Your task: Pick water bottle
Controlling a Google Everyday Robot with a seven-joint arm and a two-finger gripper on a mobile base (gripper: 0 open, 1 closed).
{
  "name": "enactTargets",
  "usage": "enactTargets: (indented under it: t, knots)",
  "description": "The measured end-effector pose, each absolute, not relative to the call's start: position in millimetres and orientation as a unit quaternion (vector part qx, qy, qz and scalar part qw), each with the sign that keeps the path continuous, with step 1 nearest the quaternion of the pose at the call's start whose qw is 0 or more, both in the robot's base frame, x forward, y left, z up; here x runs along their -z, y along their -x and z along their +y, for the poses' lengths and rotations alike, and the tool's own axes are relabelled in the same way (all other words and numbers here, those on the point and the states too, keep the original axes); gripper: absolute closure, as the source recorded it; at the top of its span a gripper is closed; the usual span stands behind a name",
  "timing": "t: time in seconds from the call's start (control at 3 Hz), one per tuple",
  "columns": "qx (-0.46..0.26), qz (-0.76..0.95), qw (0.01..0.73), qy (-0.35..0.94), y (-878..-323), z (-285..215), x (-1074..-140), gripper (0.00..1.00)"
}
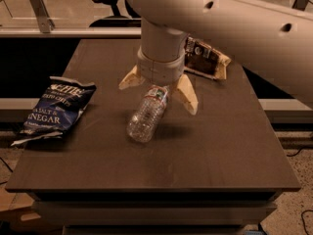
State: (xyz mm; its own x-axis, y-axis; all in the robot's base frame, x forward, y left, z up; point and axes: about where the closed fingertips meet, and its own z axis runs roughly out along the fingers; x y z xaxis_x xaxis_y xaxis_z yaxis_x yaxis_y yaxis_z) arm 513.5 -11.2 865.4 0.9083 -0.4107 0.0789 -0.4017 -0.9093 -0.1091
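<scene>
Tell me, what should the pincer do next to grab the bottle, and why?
Probably ease straight down. The open pincer hangs with its fingers either side of the cap end of the water bottle, which lies on its side on the table, not yet gripped.

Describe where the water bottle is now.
In the camera view, the water bottle lies on its side at the table's middle, right of the blue chip bag, neck end under the open gripper.

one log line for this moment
stage: pre-grasp | water bottle: lying on table, not gripped | gripper: open, astride its neck | chip bag: left of bottle
</scene>
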Motion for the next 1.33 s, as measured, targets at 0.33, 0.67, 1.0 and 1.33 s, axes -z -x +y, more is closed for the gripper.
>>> enactTargets:
  t: [0.33,0.67,1.0,1.33]
  knots:
    - [0.042,0.181,0.037,0.982,-514.5,0.0,-854.0,0.0]
    - [0.024,0.162,0.035,0.986,-511.0,7.2,-842.5,0.03]
    - [0.01,0.164,0.04,0.986,-503.3,5.8,-832.2,0.21]
    - [0.003,0.174,0.047,0.984,-496.6,0.9,-826.4,0.44]
